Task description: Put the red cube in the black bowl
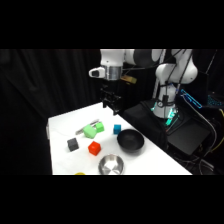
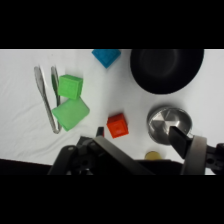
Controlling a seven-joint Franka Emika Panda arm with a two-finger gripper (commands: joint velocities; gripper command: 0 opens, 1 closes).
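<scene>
Nothing of the job is done yet, as far as I can judge. The red cube [image 1: 94, 148] sits on the white table [image 1: 62, 125], untouched, and the black bowl [image 1: 130, 140] to its right is empty. Cube and bowl lie near each other but apart; a silver bowl [image 1: 111, 164] stands just nearer than both, and a blue cube [image 1: 117, 129] sits at the black bowl's far left side.

My pincer [image 1: 111, 104] hangs high above the far part of the table, well clear of everything. From my wrist I look down on the red cube [image 2: 117, 125], with the black bowl [image 2: 166, 69] beyond it, the silver bowl [image 2: 169, 123] beside it, and two green blocks [image 2: 70, 102] next to metal tongs [image 2: 46, 97] on the other side. My pincer [image 2: 135, 142] is spread, with nothing between its fingers.

All of it is left: come down over the red cube, pinch it, lift, carry it the short way to the black bowl, and let go. The dark grey cube [image 1: 73, 144] to the left is not my concern.
</scene>
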